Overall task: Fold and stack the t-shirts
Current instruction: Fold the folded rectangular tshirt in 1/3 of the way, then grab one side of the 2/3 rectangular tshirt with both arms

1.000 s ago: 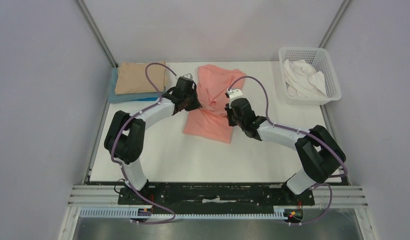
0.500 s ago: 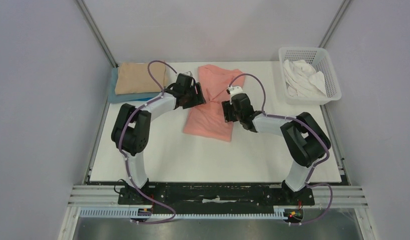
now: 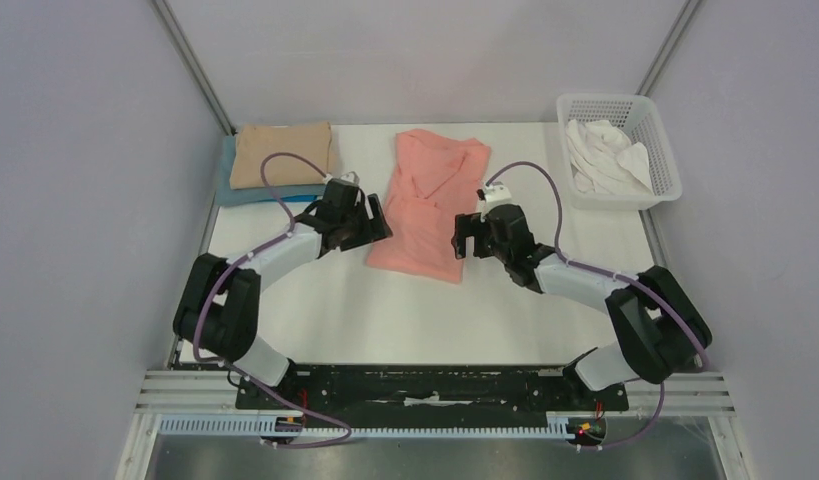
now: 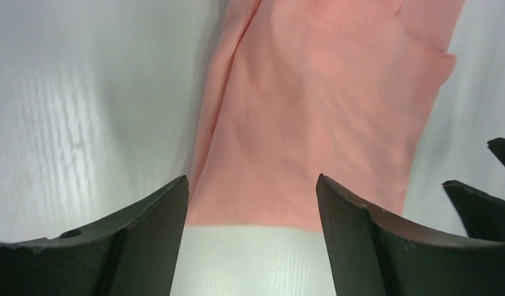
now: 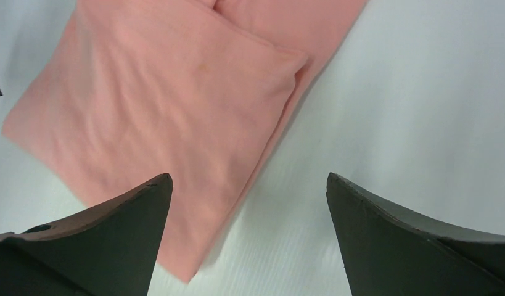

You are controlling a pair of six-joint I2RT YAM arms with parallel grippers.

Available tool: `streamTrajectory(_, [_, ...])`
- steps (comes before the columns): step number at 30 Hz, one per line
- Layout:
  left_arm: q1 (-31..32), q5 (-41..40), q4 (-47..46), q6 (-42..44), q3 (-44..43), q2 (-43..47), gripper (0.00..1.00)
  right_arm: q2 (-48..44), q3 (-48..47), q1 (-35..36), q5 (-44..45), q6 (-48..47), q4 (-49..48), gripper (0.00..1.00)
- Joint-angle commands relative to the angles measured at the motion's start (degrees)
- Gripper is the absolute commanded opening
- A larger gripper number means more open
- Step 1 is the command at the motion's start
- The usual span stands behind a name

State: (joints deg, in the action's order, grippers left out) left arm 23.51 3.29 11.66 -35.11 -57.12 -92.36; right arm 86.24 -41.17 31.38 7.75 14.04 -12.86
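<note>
Ben: Both arms have backed off since a second ago. They were over the middle of the pink shirt [image 3: 425, 205] then, and now each sits just outside one of its long edges. The cloth has also flattened out from the bunched look it had.

Ana: Are they holding anything?

Ben: No. The left gripper [image 4: 251, 182] has its fingers spread with only cloth and table [image 3: 385, 310] showing between them. The right gripper [image 5: 248, 176] is spread wide too, over the shirt's near right corner.

Ana: Where does the shirt lie?

Ben: Flat on the middle of the table, far half, with its collar toward the back wall and its hem already folded up to the middle. The sides look turned in, so it reads as a long narrow strip.

Ana: So the side folds are done?

Ben: I'd judge so. The rest of the lengthwise fold is what's left, then the stacking. A tan shirt [image 3: 280, 155] already lies folded on a blue shirt [image 3: 225, 185] in the far left corner, and a white shirt [image 3: 600, 150] sits crumpled in the basket [image 3: 668, 160] at the far right.

Ana: And the next move?

Ben: Probably each gripper drops onto its corner of the near folded edge and pinches every layer. Then both would carry that edge toward the collar together, so the fold lands square.
</note>
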Motion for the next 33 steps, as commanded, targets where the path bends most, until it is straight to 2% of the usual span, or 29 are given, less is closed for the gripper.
streamTrajectory(1, [0.1, -1.5, -1.0, -4.1, 9.7, 8.0, 0.82, -6.9, 7.6, 0.0, -10.0, 5.6, -4.8, 0.98])
streamTrajectory(5, [0.0, -2.5, -2.8, -5.9, 14.9, 10.4, 0.80, -10.2, 15.2, 0.2, -19.0, 9.0, -9.2, 0.98])
streamTrajectory(13, [-1.0, -5.0, -5.1, -7.5, 15.5, 5.6, 0.63, -9.5, 18.4, 1.2, -18.7, 9.9, -8.8, 0.98])
streamTrajectory(16, [-1.6, -3.6, -6.5, -7.4, 14.7, 3.6, 0.52, -8.7, 18.7, 1.6, -18.5, 10.1, -9.2, 0.98])
streamTrajectory(19, [-1.6, 0.0, -8.7, -7.2, 14.8, 1.8, 0.48, -8.0, 18.7, 1.7, -18.1, 10.7, -9.5, 0.93])
streamTrajectory(21, [-1.6, 1.8, -9.1, -6.6, 14.2, 0.0, 0.41, -7.1, 18.4, 1.9, -18.1, 11.4, -9.5, 0.87])
streamTrajectory(24, [-1.6, 5.1, -9.3, -6.3, 13.4, -2.6, 0.12, -6.0, 18.0, 2.5, -17.0, 11.6, -9.5, 0.79])
streamTrajectory(26, [-1.6, 6.5, -9.9, -6.5, 13.6, -3.5, 0.02, -5.0, 17.5, 3.0, -16.0, 11.6, -9.4, 0.73])
streamTrajectory(29, [-1.6, 5.9, -9.8, -7.0, 14.6, -3.2, 0.02, -3.5, 16.7, 4.2, -14.9, 11.6, -9.5, 0.64])
streamTrajectory(33, [-1.6, 5.6, -10.0, -7.4, 16.0, -2.5, 0.02, -1.2, 15.2, 5.9, -10.4, 10.8, -9.3, 0.57])
